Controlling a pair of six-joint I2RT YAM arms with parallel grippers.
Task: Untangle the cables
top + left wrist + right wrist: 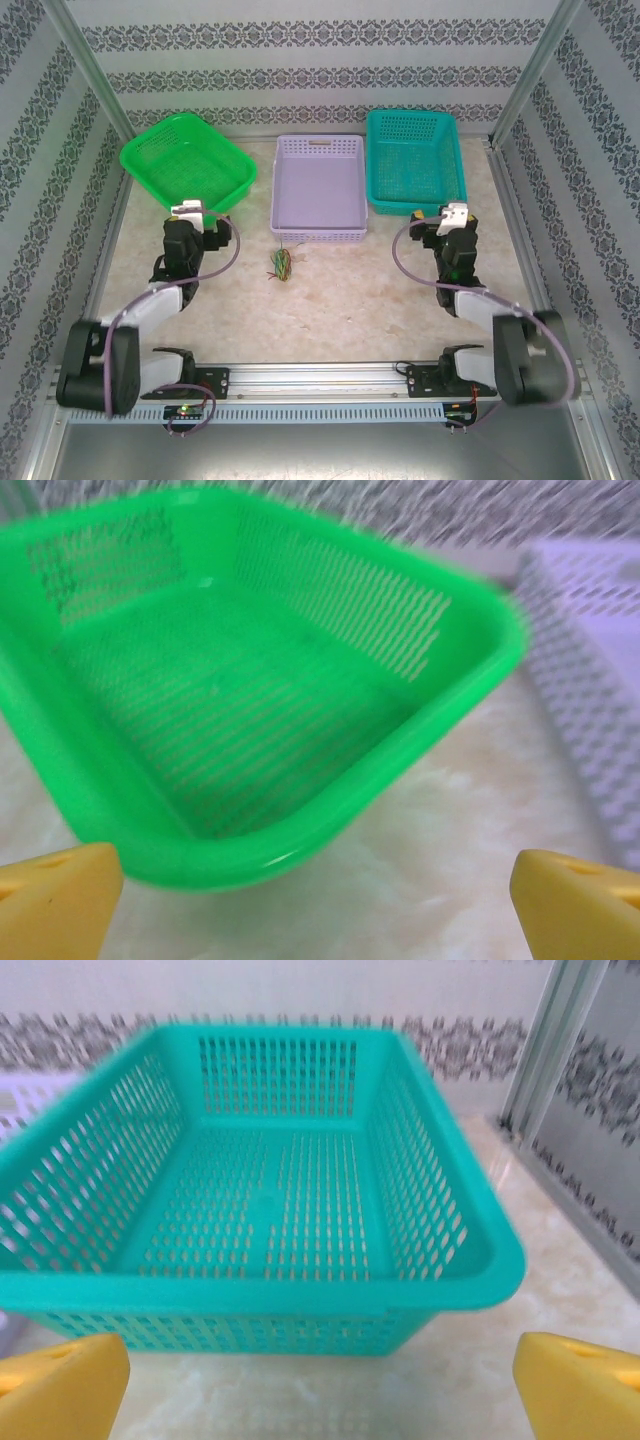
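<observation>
Your cables (280,266) are one small tangled clump of thin green, yellow, red and dark wires. It's on the pale marbled table (350,300), just in front of the lavender perforated plastic basket (318,236). The long axis runs roughly near-to-far. Your left gripper (320,900) and right gripper (320,1380) are both spread wide, with nothing in them.

Glossy perforated plastic green basket (250,730), teal plastic basket (270,1290), polished marble-look table (380,310)
</observation>
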